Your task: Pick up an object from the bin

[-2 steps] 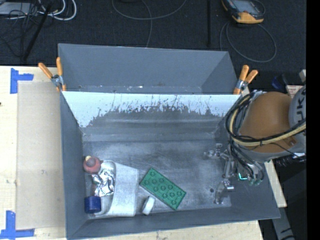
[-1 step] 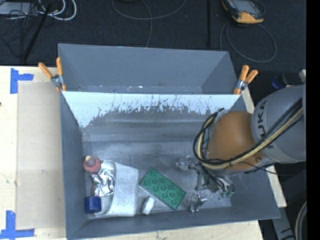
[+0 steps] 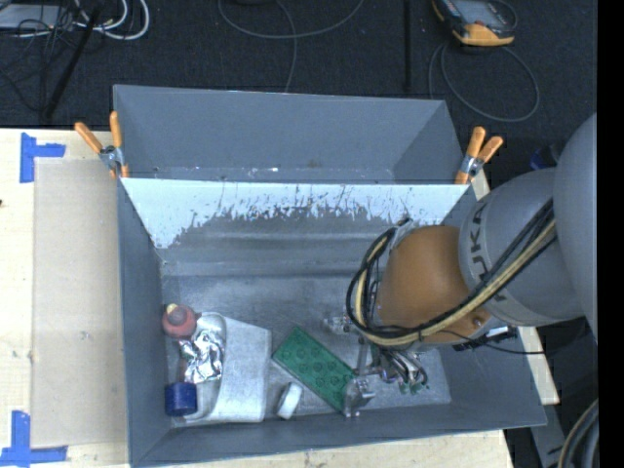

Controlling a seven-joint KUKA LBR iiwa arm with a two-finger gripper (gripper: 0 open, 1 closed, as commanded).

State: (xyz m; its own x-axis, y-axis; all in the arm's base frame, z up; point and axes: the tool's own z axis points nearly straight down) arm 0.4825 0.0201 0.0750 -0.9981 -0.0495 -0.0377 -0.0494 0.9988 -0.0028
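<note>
Since the pincer (image 3: pixel 363 392) sits down at the green flat plate (image 3: pixel 310 362) near the bin's (image 3: pixel 253 281) front edge, I'd say nothing's picked yet; can't tell if it's apart or together.

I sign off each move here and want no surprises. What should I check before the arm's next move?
1. Gripper sits low beside the right end of the green studded flat plate: ok.
2. Grip on that plate: cannot tell.
3. Small white piece lies close to the plate's near edge and may get nudged: not ok.
4. Crumpled silver foil, red round knob and blue cap lie well to the left: ok.
</note>
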